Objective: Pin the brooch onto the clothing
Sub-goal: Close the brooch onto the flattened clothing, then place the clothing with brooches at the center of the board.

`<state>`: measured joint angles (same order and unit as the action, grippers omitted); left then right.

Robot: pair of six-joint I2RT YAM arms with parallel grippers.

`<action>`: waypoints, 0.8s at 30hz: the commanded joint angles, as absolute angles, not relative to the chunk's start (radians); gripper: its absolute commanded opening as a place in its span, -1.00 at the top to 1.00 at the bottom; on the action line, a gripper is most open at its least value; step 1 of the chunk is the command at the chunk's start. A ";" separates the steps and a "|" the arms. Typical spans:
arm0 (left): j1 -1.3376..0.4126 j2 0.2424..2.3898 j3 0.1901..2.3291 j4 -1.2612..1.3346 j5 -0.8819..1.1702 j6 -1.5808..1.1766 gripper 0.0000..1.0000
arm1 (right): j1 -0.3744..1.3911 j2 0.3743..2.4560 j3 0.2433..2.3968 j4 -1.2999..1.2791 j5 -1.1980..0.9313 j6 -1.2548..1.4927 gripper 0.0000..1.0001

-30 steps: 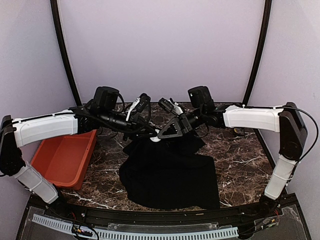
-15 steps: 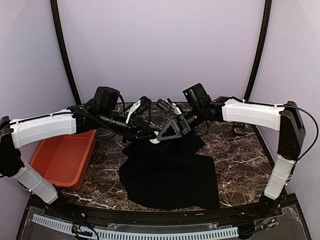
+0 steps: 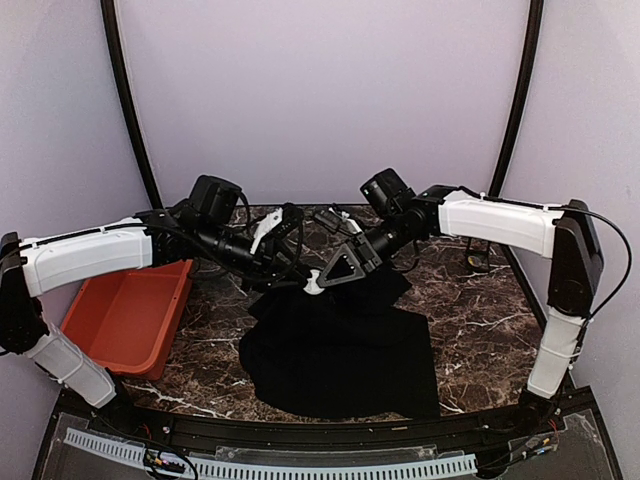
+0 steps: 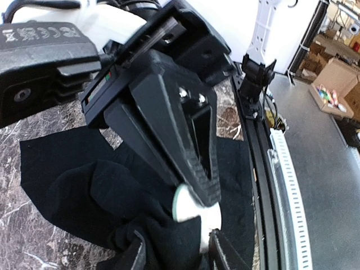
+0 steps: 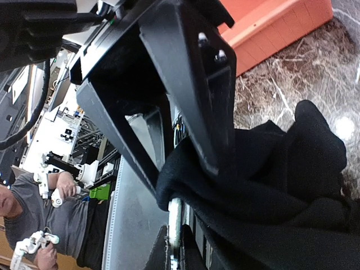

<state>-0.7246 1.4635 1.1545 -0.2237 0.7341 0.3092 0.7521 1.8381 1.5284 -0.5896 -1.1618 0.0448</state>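
The clothing (image 3: 340, 350) is a black T-shirt lying on the marble table, its far edge lifted where both grippers meet. A white round brooch (image 3: 313, 285) sits there against the bunched cloth (image 4: 84, 185). My right gripper (image 3: 320, 279) is shut on the brooch's edge (image 5: 175, 209), and its own fingers (image 5: 175, 232) clamp the disc from below while black fabric (image 5: 281, 185) drapes over it. My left gripper (image 4: 179, 246) faces it, jaws apart, with a fold of shirt and the brooch's rim (image 4: 191, 205) between them. No print shows on the shirt.
A red-orange bin (image 3: 125, 315) stands at the left of the marble table (image 3: 480, 310), under my left arm. The arm bases and a black rail (image 3: 300, 440) run along the near edge. Curved black poles rise at the back.
My right arm has lowered slightly, carrying the brooch with it. My left gripper's jaws have spread a little. The shirt's body has stayed put.
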 commanded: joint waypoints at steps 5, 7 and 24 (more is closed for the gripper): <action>-0.707 1.434 1.130 -0.286 0.692 0.365 0.08 | 0.745 1.844 1.564 -0.701 -1.185 0.006 1.00; -0.703 1.432 1.128 -0.282 0.687 0.362 0.00 | 0.745 1.844 1.560 -0.702 -1.174 0.006 1.00; -0.694 1.418 1.122 -0.272 0.486 0.370 -0.82 | 0.830 1.925 1.658 -0.900 -1.008 -0.165 0.76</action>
